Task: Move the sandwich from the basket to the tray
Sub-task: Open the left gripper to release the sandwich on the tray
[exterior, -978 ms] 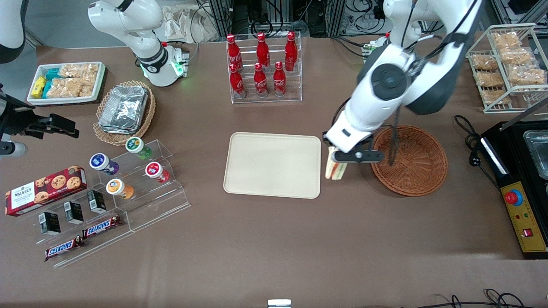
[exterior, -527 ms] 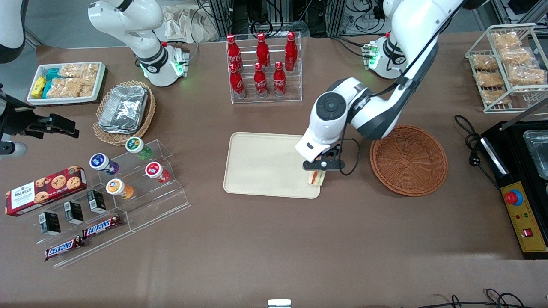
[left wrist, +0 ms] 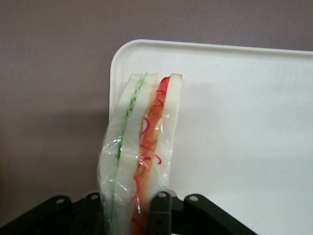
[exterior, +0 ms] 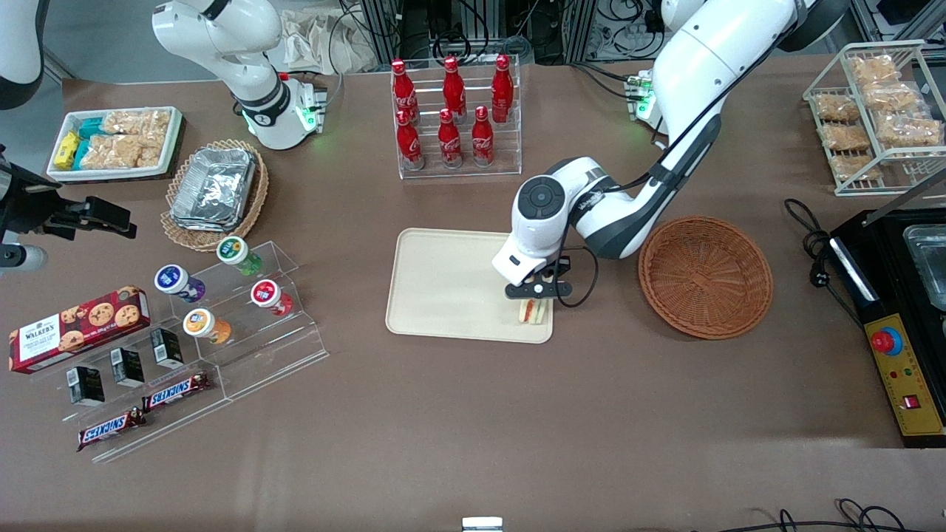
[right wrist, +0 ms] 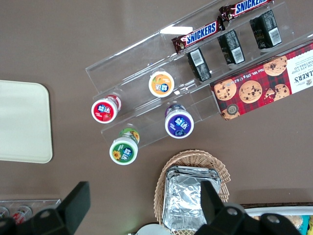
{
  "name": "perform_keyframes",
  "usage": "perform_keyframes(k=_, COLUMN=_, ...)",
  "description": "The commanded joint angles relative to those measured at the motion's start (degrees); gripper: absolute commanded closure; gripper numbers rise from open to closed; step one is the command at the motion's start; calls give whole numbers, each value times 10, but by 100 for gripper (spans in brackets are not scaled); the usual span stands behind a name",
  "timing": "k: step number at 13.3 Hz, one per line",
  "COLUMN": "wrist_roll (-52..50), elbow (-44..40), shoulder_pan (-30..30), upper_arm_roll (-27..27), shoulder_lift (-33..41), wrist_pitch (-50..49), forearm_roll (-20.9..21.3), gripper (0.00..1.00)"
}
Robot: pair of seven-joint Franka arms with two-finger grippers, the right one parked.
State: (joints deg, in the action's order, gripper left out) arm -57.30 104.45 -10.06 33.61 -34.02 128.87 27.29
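Gripper [exterior: 537, 295]: on the working left arm, over the corner of the tray nearest the front camera and toward the working arm's end of the table. Fingers [left wrist: 159, 213] closed on the sandwich, one on each bread face.

Sandwich [exterior: 533, 311]: wrapped in clear film, held on edge between the fingers, red-orange and green filling lines visible along its cut side [left wrist: 139, 152]. It sits over the tray's corner, just inside the rim; whether its lower edge touches the tray surface cannot be told.

Tray [exterior: 458, 284]: beige rectangle with rounded corners, flat on the brown table [exterior: 473, 414], near the table's middle. One corner shows in the wrist view [left wrist: 234, 122] under the sandwich.

Basket [exterior: 706, 277]: round reddish-brown wicker, beside the tray toward the working arm's end, apart from the gripper.

Other items:
- Rack of red bottles [exterior: 454, 114], farther from the front camera than the tray.
- Oval wicker basket with foil containers [exterior: 214, 192], toward the parked arm's end.
- White tray of snack packets [exterior: 114, 140], beside that oval basket.
- Clear stepped stand with yogurt cups [exterior: 222, 284] and chocolate bars [exterior: 174, 391].
- Cookie box [exterior: 77, 329], on the stand.
- Wire rack of snack bags [exterior: 876, 111], at the working arm's end.
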Motion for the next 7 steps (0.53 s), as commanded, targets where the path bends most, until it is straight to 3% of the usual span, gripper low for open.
perform_keyframes(k=1, wrist_roll=-57, elbow=-11, shoulder_pan=-8, upper_arm_roll=0, shoulder_lift=-26, wrist_pitch=15, forearm_roll=57, gripper=73)
perform_keyframes(k=3, wrist_roll=-73, elbow=-12, shoulder_pan=-9, upper_arm_roll=0, shoulder_lift=-35, wrist_pitch=16, forearm_roll=80, gripper=35)
perform_keyframes(k=4, wrist_roll=-73, elbow=-12, shoulder_pan=-9, upper_arm_roll=0, shoulder_lift=-43, wrist_pitch=17, forearm_roll=97, gripper=0)
perform_keyframes(k=7, wrist_roll=-93, elbow=-15, shoulder_pan=-8, upper_arm_roll=1, shoulder_lift=-40, wrist_pitch=17, forearm_roll=106, gripper=0)
